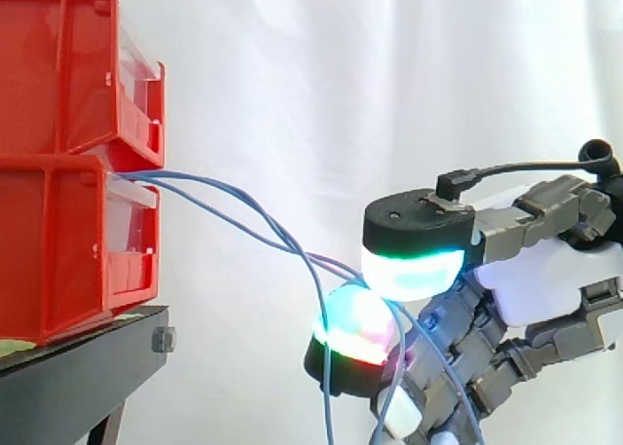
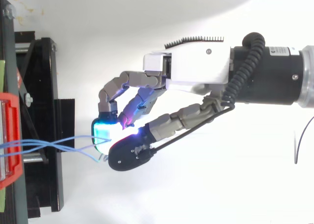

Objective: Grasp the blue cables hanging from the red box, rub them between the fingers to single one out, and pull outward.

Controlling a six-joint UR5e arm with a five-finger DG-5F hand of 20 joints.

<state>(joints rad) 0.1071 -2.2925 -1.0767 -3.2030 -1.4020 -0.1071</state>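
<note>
Several thin blue cables come out of the lower of two stacked red boxes at the left and run right and down to my hand. The hand enters from the right, its thumb and a finger curled so that two glowing pads pinch the cables between them. Below the pinch, loose cable ends hang straight down. In the top view the cables cross between the red box and the hand, meeting the cyan fingertip.
The red boxes rest on a black stand at the left, whose frame shows from above. A white curtain hangs behind. Open space lies to the right of the stand around the hand.
</note>
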